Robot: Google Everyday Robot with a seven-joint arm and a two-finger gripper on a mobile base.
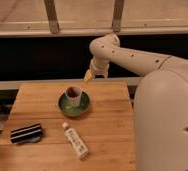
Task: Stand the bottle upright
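The bottle (pixel 75 140) is a small slim white plastic bottle with a white cap. It lies on its side near the front of the wooden table (pixel 107 120), cap pointing to the back left. My gripper (pixel 89 76) hangs from the white arm above the table's back edge, behind the cup (pixel 73 95) and well away from the bottle. Its yellowish tip points down and nothing is visible in it.
A white cup with brown inside stands on a green plate (pixel 73 105) at the table's middle back. A black-and-white striped block (pixel 26 133) lies at the front left. My white body (pixel 167 120) fills the right side. A pale rail runs behind the table.
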